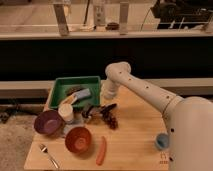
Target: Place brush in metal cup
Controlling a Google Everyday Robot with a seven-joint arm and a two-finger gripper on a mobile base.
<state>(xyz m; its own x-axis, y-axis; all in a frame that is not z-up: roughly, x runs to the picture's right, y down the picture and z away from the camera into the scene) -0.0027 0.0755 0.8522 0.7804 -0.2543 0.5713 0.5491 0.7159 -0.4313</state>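
Observation:
The brush, with a blue-grey body and a tan end, lies across the front of the green tray. A small greyish metal cup stands between the purple bowl and the orange bowl, partly hidden by a beige cup. My white arm bends down from the right, and my dark gripper hangs low over the table just right of the tray's front corner, beside the brush and the beige cup.
Dark grapes lie just right of the gripper. An orange carrot-like stick and a fork lie near the front edge. A blue cup stands at the right edge. A dark wall and ledge run behind the table.

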